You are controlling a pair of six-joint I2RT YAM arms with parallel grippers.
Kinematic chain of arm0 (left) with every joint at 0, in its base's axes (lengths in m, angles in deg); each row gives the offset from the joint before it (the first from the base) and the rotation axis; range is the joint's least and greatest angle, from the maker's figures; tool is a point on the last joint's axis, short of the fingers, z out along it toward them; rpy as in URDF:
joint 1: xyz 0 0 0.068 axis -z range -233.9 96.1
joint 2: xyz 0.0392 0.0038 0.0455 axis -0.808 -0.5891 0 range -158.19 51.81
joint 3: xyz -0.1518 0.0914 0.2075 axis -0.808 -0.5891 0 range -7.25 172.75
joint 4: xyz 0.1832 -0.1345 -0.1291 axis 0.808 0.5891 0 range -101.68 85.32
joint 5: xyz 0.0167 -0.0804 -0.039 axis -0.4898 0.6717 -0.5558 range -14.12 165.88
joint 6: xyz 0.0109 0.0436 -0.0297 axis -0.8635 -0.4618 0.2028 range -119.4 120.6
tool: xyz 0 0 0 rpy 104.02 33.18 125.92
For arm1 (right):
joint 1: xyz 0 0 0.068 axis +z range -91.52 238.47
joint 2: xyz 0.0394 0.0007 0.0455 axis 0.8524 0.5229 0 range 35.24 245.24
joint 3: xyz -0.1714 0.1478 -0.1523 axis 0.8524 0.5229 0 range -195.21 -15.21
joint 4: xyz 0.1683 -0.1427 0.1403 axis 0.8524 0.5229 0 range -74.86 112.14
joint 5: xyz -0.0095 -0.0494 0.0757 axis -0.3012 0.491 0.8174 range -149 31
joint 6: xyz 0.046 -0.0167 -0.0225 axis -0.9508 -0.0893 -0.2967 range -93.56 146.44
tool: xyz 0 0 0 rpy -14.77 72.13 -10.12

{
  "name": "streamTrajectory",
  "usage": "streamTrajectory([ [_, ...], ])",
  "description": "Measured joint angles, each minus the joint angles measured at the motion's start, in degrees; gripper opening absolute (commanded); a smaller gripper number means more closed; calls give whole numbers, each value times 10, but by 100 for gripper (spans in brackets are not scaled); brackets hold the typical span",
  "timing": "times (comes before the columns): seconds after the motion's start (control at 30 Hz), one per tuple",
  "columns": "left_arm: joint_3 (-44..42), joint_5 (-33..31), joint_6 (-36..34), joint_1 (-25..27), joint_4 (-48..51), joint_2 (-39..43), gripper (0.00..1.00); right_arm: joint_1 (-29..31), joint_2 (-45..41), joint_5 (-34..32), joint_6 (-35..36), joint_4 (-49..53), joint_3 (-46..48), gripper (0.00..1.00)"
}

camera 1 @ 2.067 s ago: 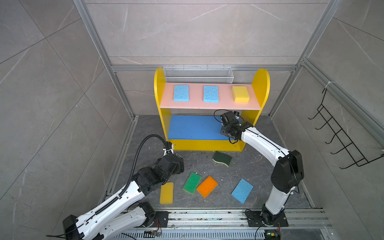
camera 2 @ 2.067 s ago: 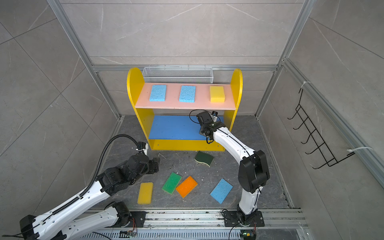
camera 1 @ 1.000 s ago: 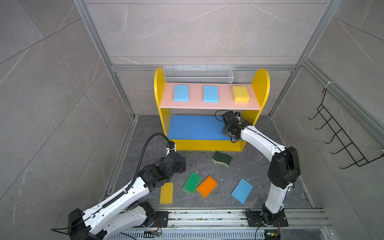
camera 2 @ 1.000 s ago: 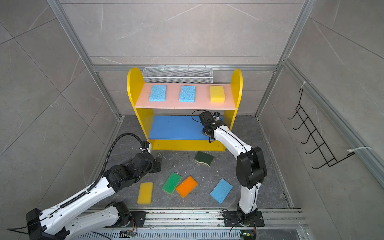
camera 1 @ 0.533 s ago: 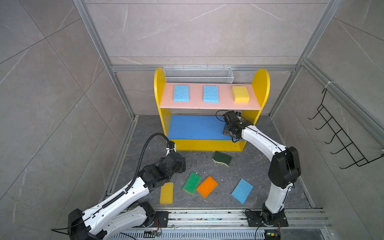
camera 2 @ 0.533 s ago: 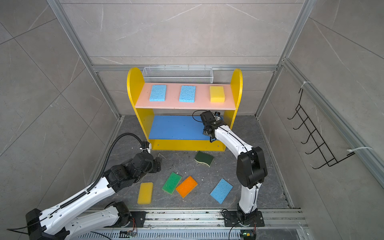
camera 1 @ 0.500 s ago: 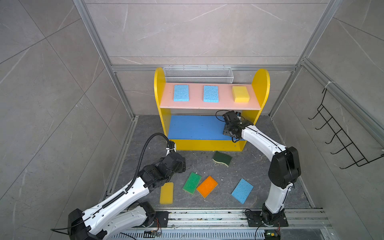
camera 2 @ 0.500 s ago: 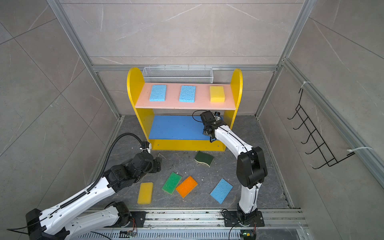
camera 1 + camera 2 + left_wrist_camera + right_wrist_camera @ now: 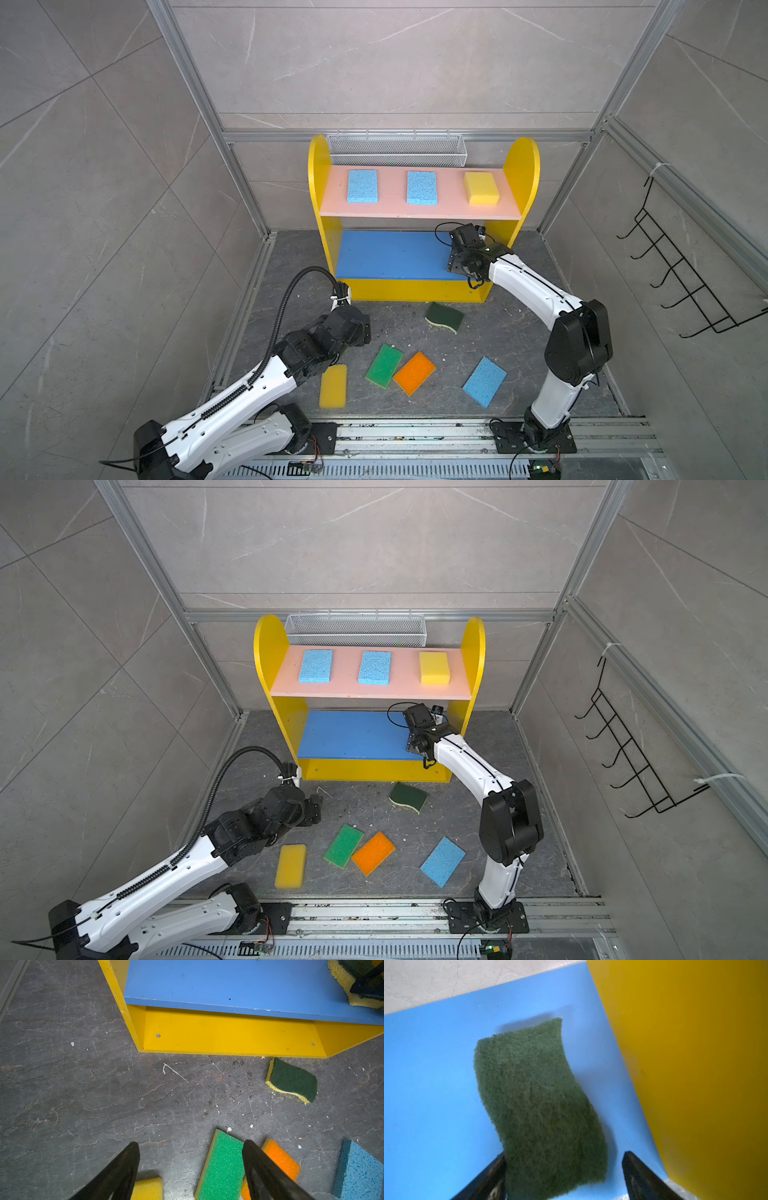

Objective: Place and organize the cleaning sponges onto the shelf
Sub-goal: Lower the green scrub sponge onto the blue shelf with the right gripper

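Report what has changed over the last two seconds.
The right gripper opened and let go of the dark-green sponge, which now lies on the blue board. Both arms barely shifted. The left gripper stays open. The five floor sponges and three top sponges have not moved.
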Motion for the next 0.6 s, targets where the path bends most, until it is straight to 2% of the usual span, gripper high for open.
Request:
streamTrajectory([
  [0.33,-5,0,20,0,13,59,80,3,-27,4,13,1,20,89],
  [0.6,-8,6,32,0,23,65,79,18,-39,3,28,0,20,91],
])
